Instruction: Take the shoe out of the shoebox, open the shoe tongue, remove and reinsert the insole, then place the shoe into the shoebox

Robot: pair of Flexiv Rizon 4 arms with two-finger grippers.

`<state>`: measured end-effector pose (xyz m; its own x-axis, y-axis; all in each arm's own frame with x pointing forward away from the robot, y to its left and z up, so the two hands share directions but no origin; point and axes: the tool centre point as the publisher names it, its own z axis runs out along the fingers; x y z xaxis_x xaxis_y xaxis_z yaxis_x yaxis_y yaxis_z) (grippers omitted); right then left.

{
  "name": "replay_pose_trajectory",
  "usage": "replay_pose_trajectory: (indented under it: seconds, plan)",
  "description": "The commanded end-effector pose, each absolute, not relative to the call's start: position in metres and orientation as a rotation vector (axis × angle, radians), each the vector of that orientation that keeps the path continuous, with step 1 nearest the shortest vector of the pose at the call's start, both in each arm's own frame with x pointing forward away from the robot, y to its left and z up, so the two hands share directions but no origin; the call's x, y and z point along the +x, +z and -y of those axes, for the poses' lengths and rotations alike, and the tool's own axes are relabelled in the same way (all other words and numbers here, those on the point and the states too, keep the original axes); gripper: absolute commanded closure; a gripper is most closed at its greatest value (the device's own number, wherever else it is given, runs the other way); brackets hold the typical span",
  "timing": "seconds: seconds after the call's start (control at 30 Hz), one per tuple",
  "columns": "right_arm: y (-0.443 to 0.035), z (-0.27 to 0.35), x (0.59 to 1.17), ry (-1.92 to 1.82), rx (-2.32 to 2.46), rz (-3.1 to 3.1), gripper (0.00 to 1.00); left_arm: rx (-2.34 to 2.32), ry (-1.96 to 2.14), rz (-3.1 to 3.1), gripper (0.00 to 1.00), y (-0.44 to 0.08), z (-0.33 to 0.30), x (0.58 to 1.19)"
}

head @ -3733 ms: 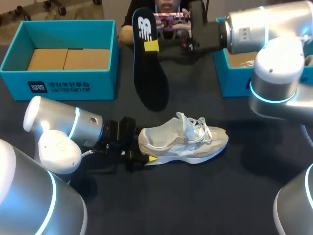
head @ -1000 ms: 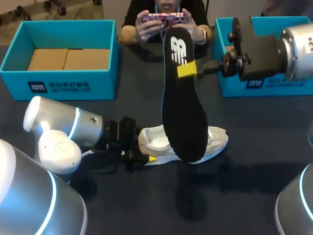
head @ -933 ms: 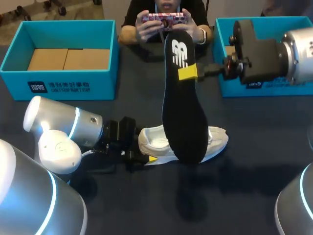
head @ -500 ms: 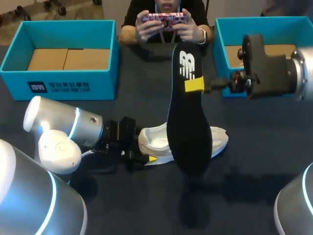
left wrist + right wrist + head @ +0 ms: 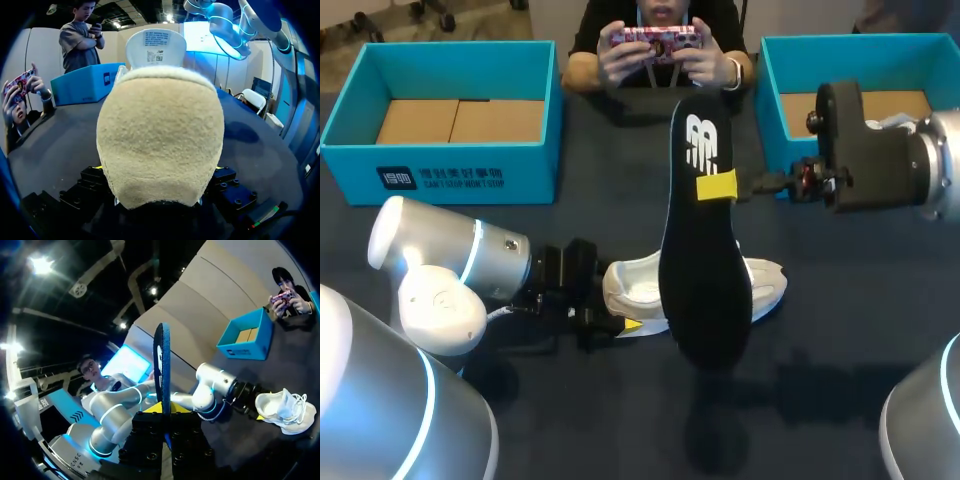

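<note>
A beige mesh shoe (image 5: pixel 632 292) stands on its sole on the dark table, its toe (image 5: pixel 767 284) pointing right. My left gripper (image 5: pixel 610 318) holds its heel; in the left wrist view the fuzzy heel (image 5: pixel 160 145) fills the gap between the fingers. A long black insole (image 5: pixel 705 270) hangs upright in the air in front of the shoe and hides its middle. My right gripper (image 5: pixel 718 186) is shut on the insole's upper part. In the right wrist view the insole (image 5: pixel 162 365) stands edge-on between the yellow tips (image 5: pixel 164 409), with the shoe (image 5: pixel 286 410) far below.
A teal shoebox (image 5: pixel 440 175) with a cardboard bottom stands at the back left. A second teal shoebox (image 5: pixel 775 150) stands at the back right, just behind my right arm (image 5: pixel 880 165). Bare table lies in front of the shoe.
My right arm has carried the insole a little to the right, higher and closer to the shoe. The left arm and the shoe have stayed still.
</note>
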<state>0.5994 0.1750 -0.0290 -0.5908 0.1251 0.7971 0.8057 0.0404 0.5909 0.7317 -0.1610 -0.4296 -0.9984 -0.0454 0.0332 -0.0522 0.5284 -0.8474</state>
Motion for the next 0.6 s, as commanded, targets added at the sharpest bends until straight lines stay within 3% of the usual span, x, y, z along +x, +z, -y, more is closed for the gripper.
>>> replay_pose_trajectory:
  seconds: [0.03, 0.33, 0.37, 0.4, 0.43, 0.47, 0.6]
  plan:
    - [-0.0306, -0.1768, 0.5974, -1.601, -0.945, 1.770, 1.00, 0.088, 1.516, 2.743, 1.00, -0.4405, 0.1598, 0.7332]
    - [-0.0306, -0.1768, 0.5974, -1.601, -0.945, 1.770, 1.00, 0.088, 1.516, 2.743, 0.99, -0.4405, 0.1598, 0.7332]
    - [-0.0306, -0.1768, 0.5974, -1.601, -0.945, 1.770, 1.00, 0.088, 1.516, 2.743, 0.84, -0.4405, 0.1598, 0.7332]
    - [-0.0306, -0.1768, 0.5974, -1.601, -0.945, 1.770, 1.00, 0.052, 1.507, 2.743, 0.53, -0.4389, 0.1582, 0.7321]
    - [-0.0306, -0.1768, 0.5974, -1.601, -0.945, 1.770, 1.00, 0.039, 1.504, 2.742, 0.07, -0.4379, 0.1573, 0.7313]
    - [-0.0306, -0.1768, 0.5974, -1.601, -0.945, 1.770, 1.00, 0.051, 1.490, 2.752, 0.00, -0.4375, 0.1568, 0.7311]
    - [-0.0306, -0.1768, 0.5974, -1.601, -0.945, 1.770, 1.00, 0.065, 1.432, 2.780, 0.00, -0.4334, 0.1521, 0.7325]
